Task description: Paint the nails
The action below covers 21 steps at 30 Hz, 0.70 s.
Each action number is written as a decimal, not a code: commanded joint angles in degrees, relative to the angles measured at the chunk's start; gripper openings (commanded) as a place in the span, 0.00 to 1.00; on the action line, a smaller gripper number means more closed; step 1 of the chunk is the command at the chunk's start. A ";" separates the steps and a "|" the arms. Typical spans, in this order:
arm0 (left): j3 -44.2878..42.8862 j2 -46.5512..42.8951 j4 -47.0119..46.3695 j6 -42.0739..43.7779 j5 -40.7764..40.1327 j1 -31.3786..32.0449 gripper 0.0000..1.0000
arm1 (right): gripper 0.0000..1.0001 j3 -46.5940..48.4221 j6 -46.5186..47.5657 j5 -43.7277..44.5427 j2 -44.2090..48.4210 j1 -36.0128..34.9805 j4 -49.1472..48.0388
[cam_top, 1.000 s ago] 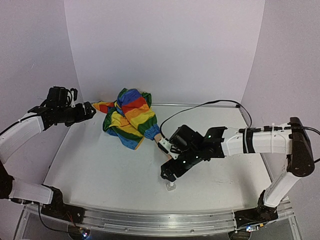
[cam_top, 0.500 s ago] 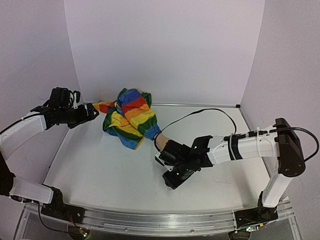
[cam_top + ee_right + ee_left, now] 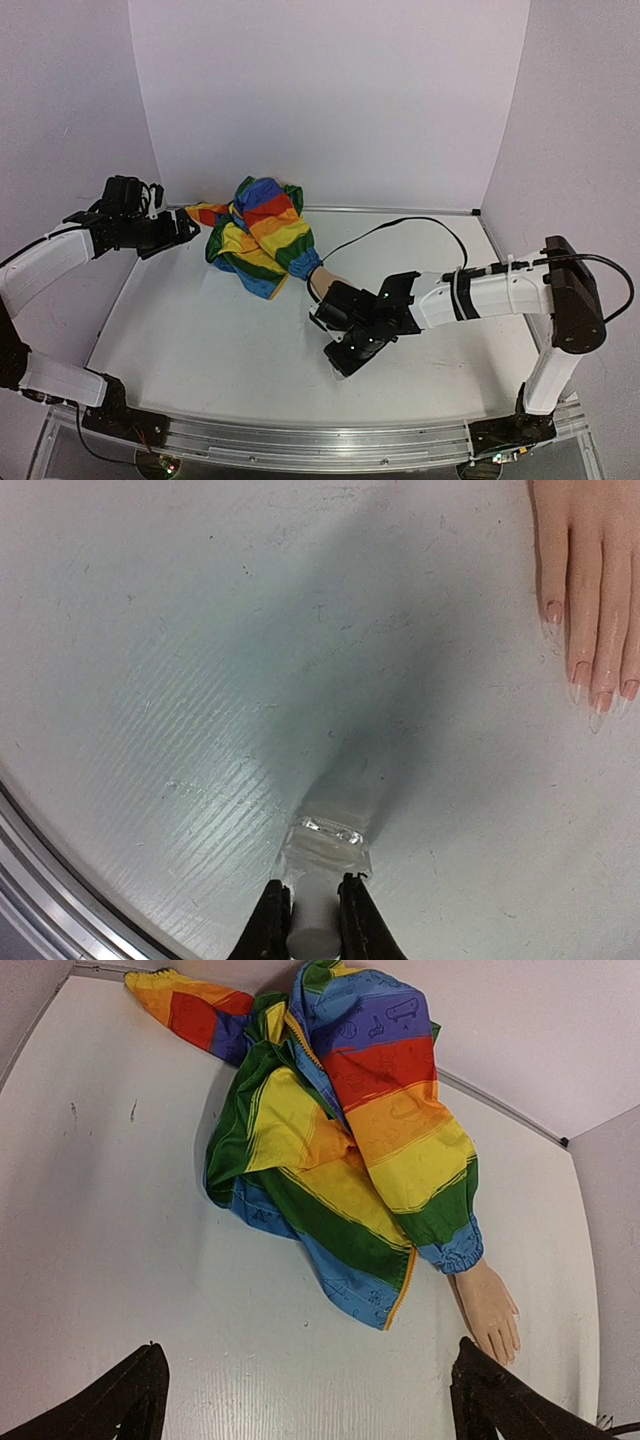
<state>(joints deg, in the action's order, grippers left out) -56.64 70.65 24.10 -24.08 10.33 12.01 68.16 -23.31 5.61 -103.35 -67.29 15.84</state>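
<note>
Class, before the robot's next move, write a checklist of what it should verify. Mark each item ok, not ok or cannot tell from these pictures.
1. Right hand grips the bottle by its white cap: ok.
2. Cap off, brush ready: not ok, the cap is on.
3. Bottle lifted off the table: cannot tell.
4. Nails visible and uncovered: ok, the mannequin hand lies flat, apart from the bottle.
5. Left hand open and free: ok, it holds nothing.
6. Sleeve off the fingers: ok, its cuff ends at the wrist.
</note>
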 commanded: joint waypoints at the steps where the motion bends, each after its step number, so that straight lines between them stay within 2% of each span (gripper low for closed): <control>1: -3.05 -0.39 0.39 0.23 -0.25 0.21 0.99 | 0.11 1.77 -0.48 0.48 -0.59 -0.39 2.42; 6: -4.38 0.26 0.25 0.75 6.94 0.76 1.00 | 0.00 2.42 -0.87 1.71 1.01 -0.39 2.18; 9: -6.64 1.69 0.19 2.63 11.04 3.51 1.00 | 0.00 4.86 -0.57 4.25 2.24 -0.27 2.18; 11: -7.89 2.36 0.25 4.31 10.69 6.38 0.99 | 0.00 7.10 -1.01 6.34 2.15 0.29 2.10; 14: -8.72 2.56 -0.45 8.18 5.85 11.19 0.99 | 0.00 9.82 -2.08 6.59 1.78 2.57 1.12; 18: -5.16 1.06 -6.86 16.09 5.63 15.56 1.00 | 0.00 13.24 -4.14 5.08 0.71 6.11 -1.22; 21: 0.66 -0.79 -14.24 23.40 11.72 17.14 0.99 | 0.00 14.56 -5.66 2.95 0.79 7.95 -4.88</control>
<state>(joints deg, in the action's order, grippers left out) -60.97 73.01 20.43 -12.01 16.84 27.79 79.53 -26.04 9.30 -103.42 -61.82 14.09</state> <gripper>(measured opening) 0.994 0.150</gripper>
